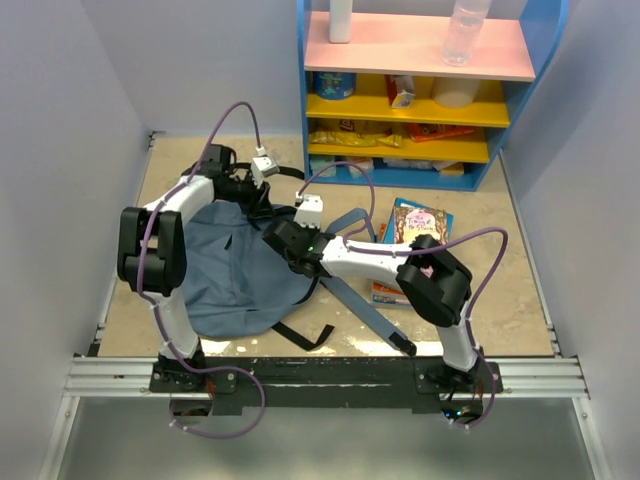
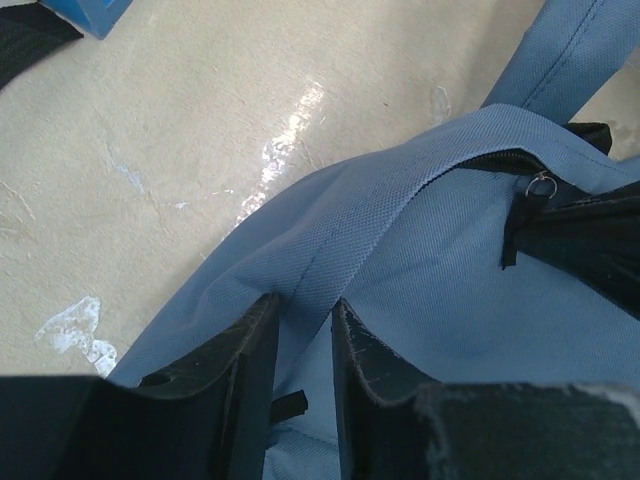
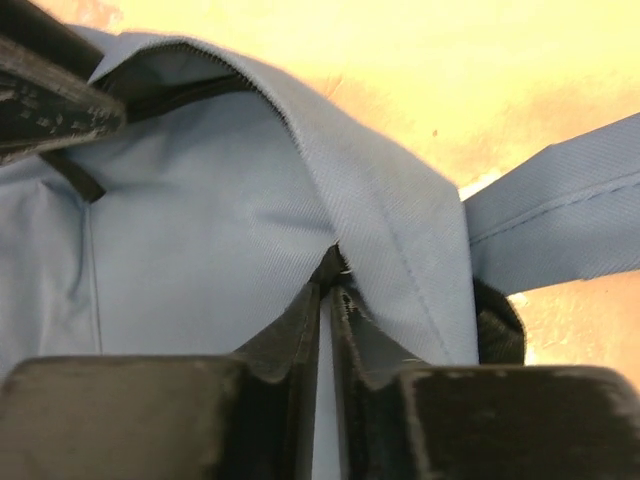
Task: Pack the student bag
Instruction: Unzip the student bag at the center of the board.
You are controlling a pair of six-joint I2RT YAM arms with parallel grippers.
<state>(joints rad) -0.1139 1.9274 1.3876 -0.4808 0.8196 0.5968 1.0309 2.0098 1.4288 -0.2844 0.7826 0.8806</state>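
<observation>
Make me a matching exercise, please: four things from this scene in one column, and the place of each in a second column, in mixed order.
Things:
1. student bag
2. colourful book
3. clear bottle
4. white container

Places:
A. pink top shelf, right side
B. on the table, pinched by the jaws of both arms
C. pink top shelf, left side
D. on the table, right of the bag, in front of the shelf unit

Pairs: 1-B, 2-D, 3-A, 4-C
</observation>
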